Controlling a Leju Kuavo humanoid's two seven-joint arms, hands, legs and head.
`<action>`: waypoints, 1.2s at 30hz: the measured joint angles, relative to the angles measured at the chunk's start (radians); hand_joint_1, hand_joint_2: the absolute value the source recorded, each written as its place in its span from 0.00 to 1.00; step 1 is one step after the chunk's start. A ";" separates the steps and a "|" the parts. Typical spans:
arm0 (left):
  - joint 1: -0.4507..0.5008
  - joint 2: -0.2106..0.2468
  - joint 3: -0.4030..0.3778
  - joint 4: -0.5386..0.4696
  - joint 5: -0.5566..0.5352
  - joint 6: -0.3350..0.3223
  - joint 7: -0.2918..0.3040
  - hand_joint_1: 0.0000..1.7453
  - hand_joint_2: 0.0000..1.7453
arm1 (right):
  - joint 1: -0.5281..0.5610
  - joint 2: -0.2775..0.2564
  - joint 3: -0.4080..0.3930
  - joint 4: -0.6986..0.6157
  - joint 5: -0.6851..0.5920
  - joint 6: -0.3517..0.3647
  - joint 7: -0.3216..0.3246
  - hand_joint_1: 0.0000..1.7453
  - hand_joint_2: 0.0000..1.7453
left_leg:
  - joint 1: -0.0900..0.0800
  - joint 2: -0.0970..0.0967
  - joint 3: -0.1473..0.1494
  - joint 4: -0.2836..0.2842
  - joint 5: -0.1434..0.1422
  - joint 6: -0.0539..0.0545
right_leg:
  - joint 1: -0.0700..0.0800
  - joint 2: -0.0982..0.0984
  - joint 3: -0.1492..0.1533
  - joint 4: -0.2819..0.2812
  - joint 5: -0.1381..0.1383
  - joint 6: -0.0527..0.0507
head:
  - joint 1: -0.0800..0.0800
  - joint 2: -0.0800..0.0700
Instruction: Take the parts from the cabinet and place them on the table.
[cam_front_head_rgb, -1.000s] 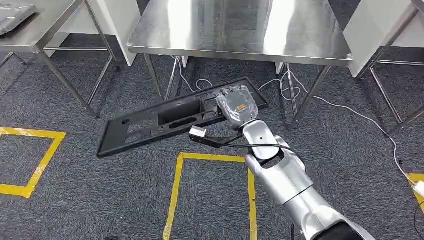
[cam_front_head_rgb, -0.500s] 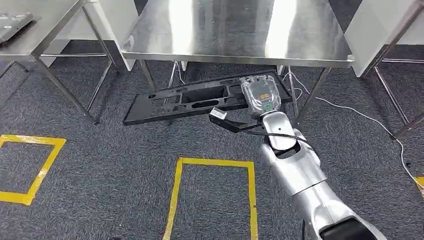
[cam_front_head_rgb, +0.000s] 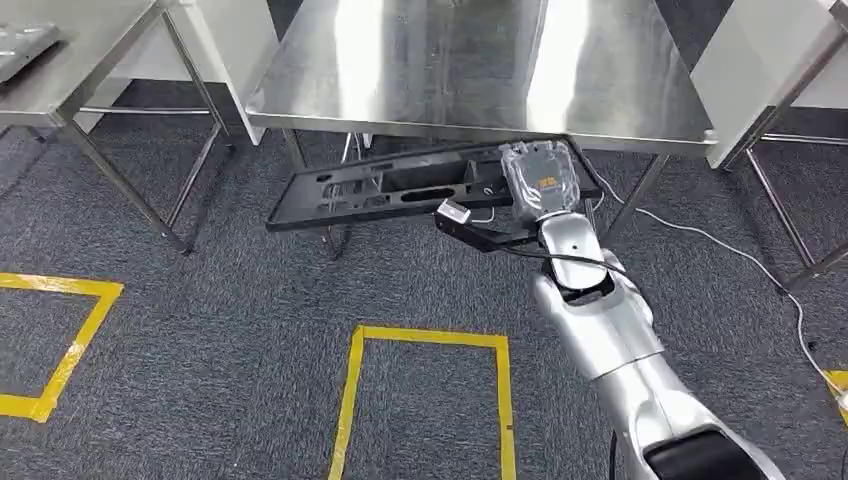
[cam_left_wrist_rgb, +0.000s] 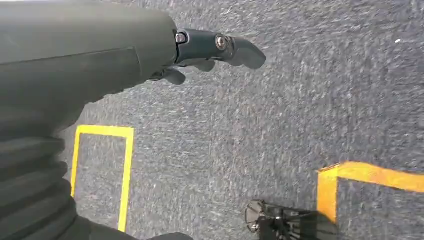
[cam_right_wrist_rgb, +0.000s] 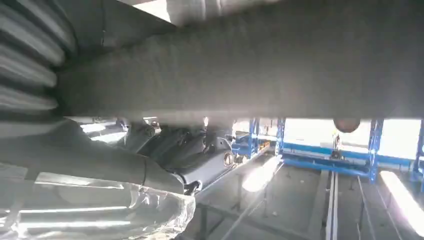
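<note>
Part-wise it's a long flat black panel full of rectangular cutouts, gripped at one end by the right robot hand just under the steel table edge, while the left robot hand hangs empty, fingers loosely apart.

Right wrist view: hand over dark part

Right hand, partly wrapped in clear plastic film, fingers curled against the upper side of a broad dark part. Behind: blue racking, bright lights, grey ceiling.
</note>
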 joint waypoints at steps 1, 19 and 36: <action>0.000 0.000 0.000 0.000 0.000 0.000 0.000 0.00 1.00 | 0.000 -0.002 -0.002 0.006 0.003 0.000 0.004 1.00 1.00 | -0.002 -0.001 0.002 0.000 -0.004 0.002 | -0.001 0.000 -0.048 0.074 -0.022 -0.002 | 0.000 0.000; 0.004 0.002 0.035 0.000 -0.008 -0.005 -0.009 0.00 1.00 | -0.037 0.021 -0.030 0.157 0.043 -0.048 0.119 1.00 1.00 | 0.011 -0.003 -0.163 0.345 -0.156 -0.073 | -0.002 0.004 0.059 -0.161 0.100 -0.024 | -0.014 0.000; -0.003 -0.005 0.043 -0.006 -0.033 0.002 -0.010 0.00 1.00 | -0.057 -0.081 -0.169 0.243 0.042 -0.070 0.105 1.00 1.00 | 0.000 -0.009 0.043 -0.029 -0.007 -0.003 | -0.018 -0.003 -0.075 0.001 0.085 0.048 | -0.004 0.000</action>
